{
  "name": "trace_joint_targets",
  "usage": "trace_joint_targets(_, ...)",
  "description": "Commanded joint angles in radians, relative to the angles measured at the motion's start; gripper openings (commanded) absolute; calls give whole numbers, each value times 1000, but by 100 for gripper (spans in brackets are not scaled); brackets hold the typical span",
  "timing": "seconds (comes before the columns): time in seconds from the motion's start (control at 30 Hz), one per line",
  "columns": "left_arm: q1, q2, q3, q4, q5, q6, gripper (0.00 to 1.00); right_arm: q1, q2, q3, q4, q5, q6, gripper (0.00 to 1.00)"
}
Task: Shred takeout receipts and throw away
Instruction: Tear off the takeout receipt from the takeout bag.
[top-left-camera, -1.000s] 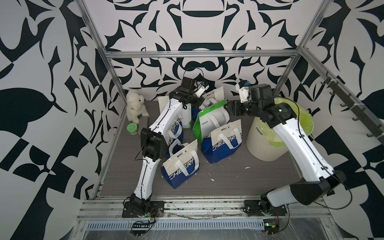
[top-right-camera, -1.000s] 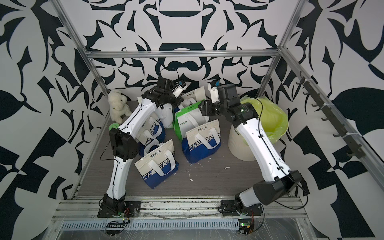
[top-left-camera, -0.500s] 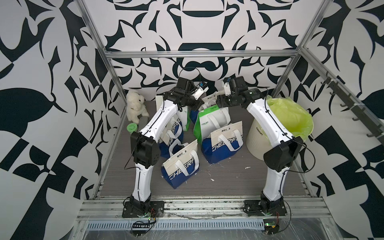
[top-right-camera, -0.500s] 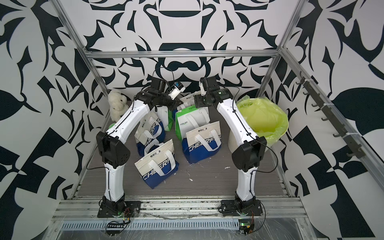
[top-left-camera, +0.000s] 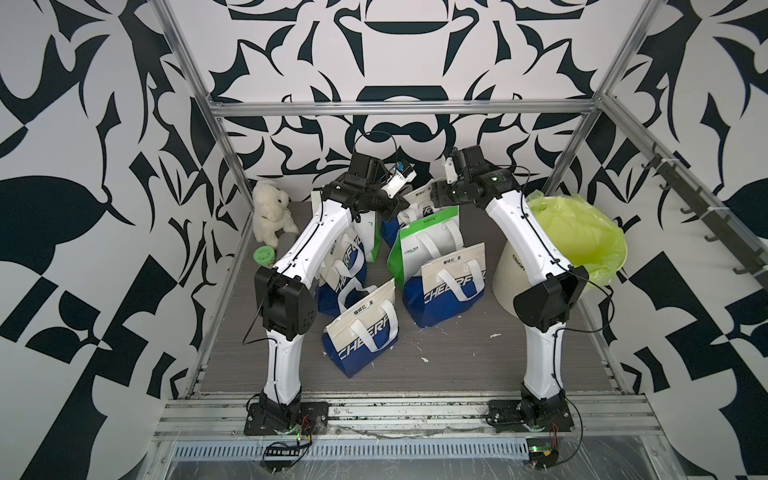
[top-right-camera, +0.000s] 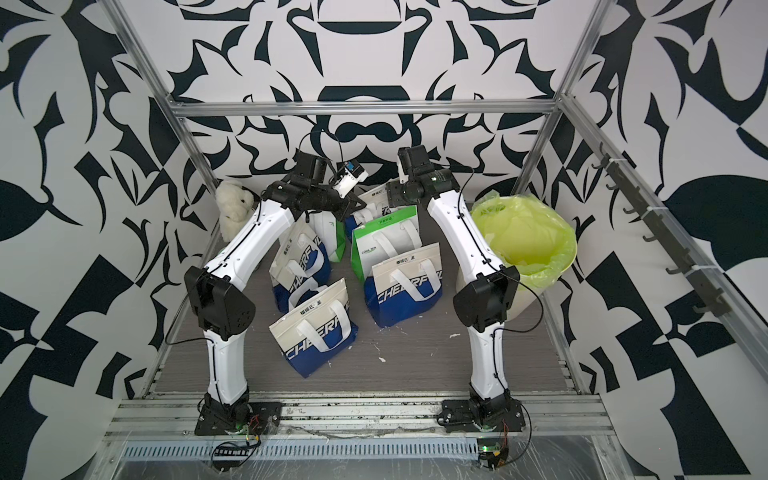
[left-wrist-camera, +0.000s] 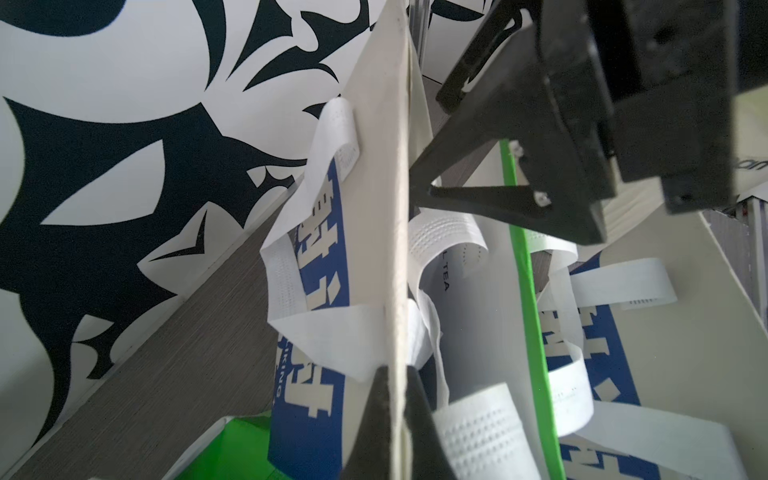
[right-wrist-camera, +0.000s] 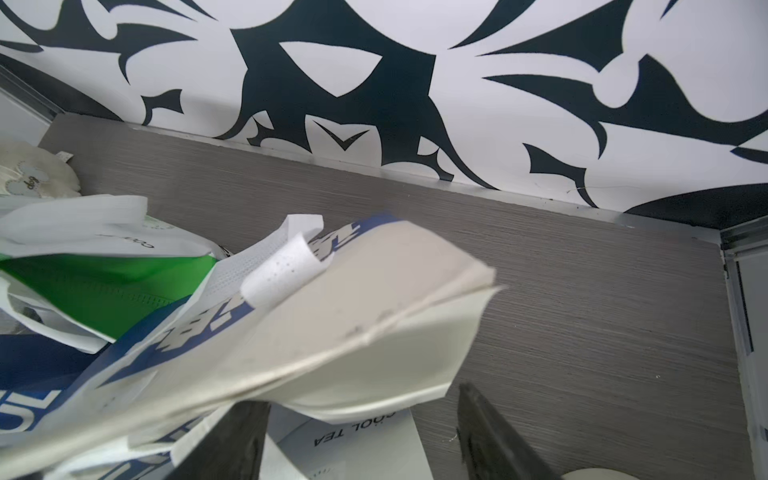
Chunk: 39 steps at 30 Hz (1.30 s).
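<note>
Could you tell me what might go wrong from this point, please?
The left tool pinches the cream slip close beside a bag handle; if the open right tool closes there, it may catch bag material too. Pulling could tip the crowded bags. Torn bits may miss the lined bin, as scraps on the table suggest.

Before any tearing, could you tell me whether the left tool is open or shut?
Shut: in the left wrist view, the left tool clamps a bag's cream top edge.

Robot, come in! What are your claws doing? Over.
Left gripper shut on a bag's cream top edge. Right gripper open beside it. Bag handles crowding.
</note>
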Motion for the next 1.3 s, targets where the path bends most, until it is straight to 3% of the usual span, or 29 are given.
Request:
trace_joint_targets(0.0, 0, -64, -4, 32, 58, -5, 0, 5, -11, 58, 13, 21, -11, 68)
trace_joint_targets(0.2, -2, -77, -24, 31, 62, 1, 0, 5, -11, 51, 69, 62, -30, 52)
trace_joint_targets(0.33, -3, -84, -42, 26, 58, 5, 0, 5, 12, 96, 66, 88, -52, 29)
trace_joint_targets(0.5, -2, -87, -55, 19, 45, 12, 0, 5, 22, 135, 47, 153, -80, 11)
trace_joint_targets(0.57, -2, -88, -63, 17, 38, 15, 0, 5, 20, 138, 47, 177, -103, 0)
trace_joint_targets(1.03, -3, -90, -100, 21, -16, 9, 0, -28, 15, 163, -1, 291, -154, 0)
trace_joint_targets(1.27, -3, -81, -101, 21, -18, 10, 0, -69, -9, 137, -22, 289, -130, 0)
